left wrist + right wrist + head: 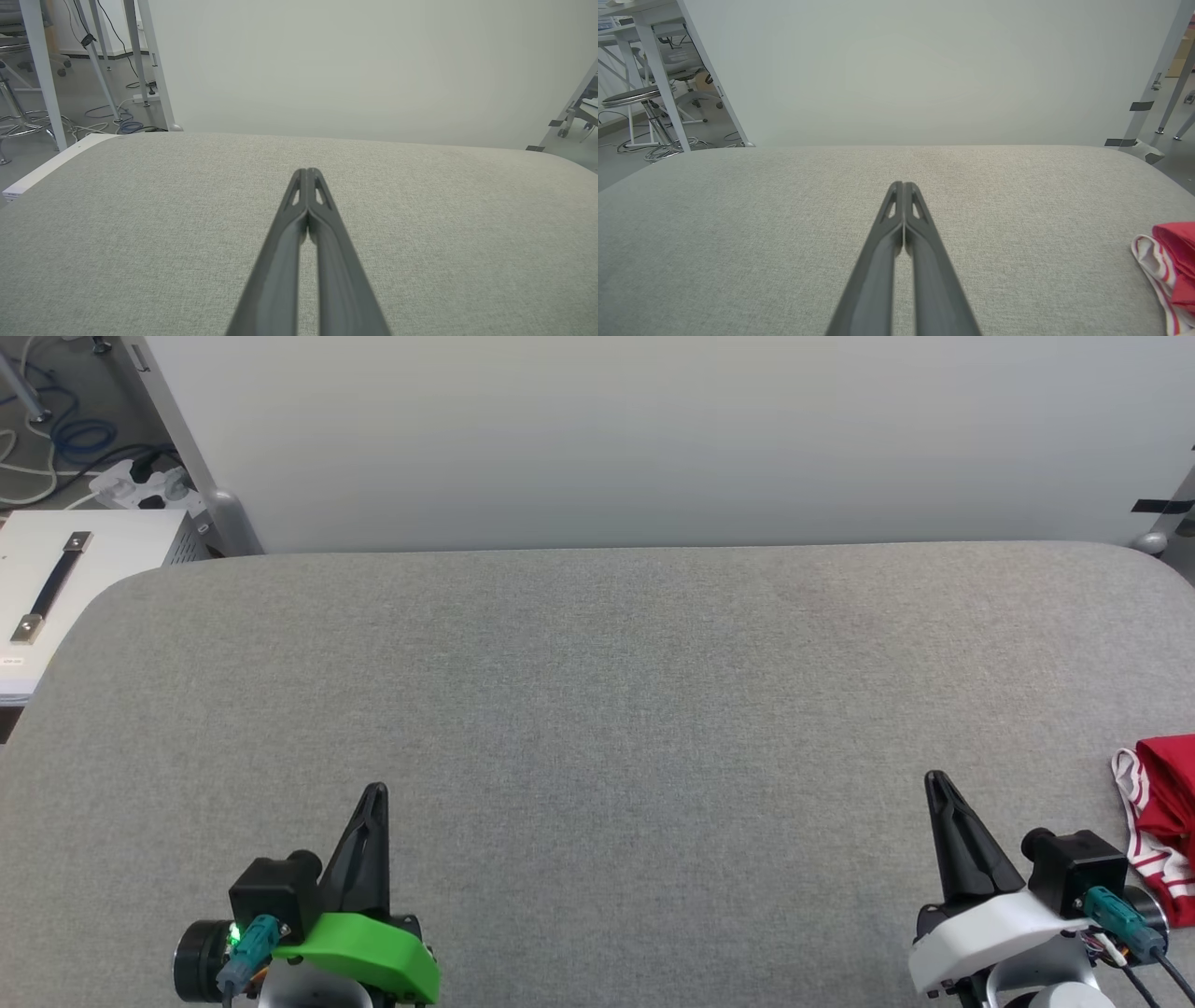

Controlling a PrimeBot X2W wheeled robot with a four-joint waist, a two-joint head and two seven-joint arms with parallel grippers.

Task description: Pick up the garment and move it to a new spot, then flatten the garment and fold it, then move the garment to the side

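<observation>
Head view: a bunched red jersey shirt with striped trim (pixel 1162 821) lies at the grey fabric bench's (pixel 597 709) right edge, just beside the right gripper (pixel 936 784) and well apart from the left gripper (pixel 373 793). Left wrist view: jaws together over bench. Right wrist view: jaws together, shirt to their right.

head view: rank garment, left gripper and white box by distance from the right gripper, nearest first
1. garment, just right of the right gripper, at the picture's edge.
2. left gripper, well off to its left.
3. white box, far left and further back.
</observation>
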